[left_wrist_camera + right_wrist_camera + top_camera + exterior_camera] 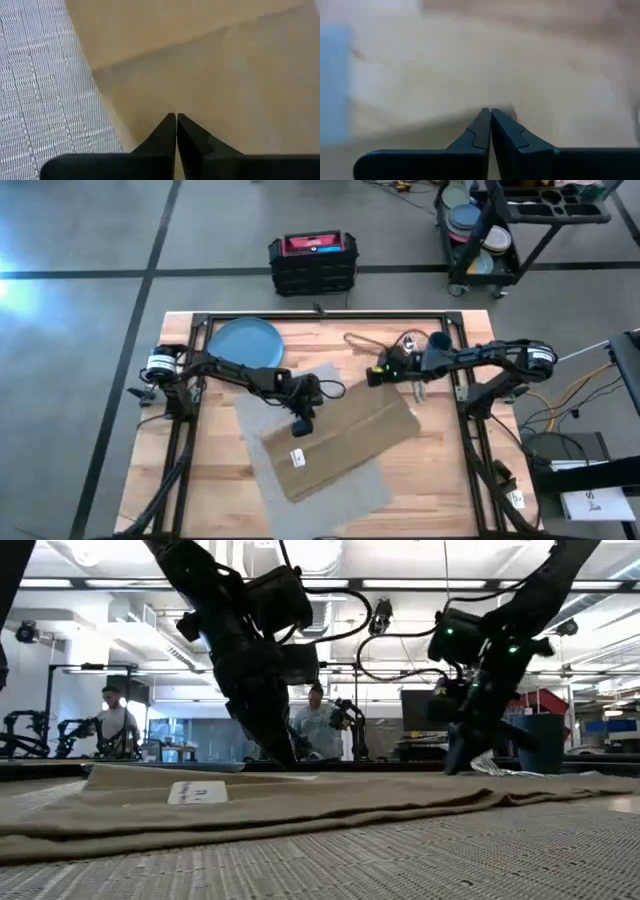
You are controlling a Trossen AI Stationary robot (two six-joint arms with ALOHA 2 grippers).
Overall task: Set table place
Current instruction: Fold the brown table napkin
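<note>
Wooden desk (200, 480) is carrying the placemat (345, 485) and napkin (345, 438); left gripper (176, 116) fingers are pressing together on the napkin, right gripper (490, 110) fingers closed, empty.

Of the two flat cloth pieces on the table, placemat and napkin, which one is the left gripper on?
The tan napkin. The left gripper, fingers shut, is down on it near its edge; the grey woven placemat lies underneath, showing beside the napkin.
</note>
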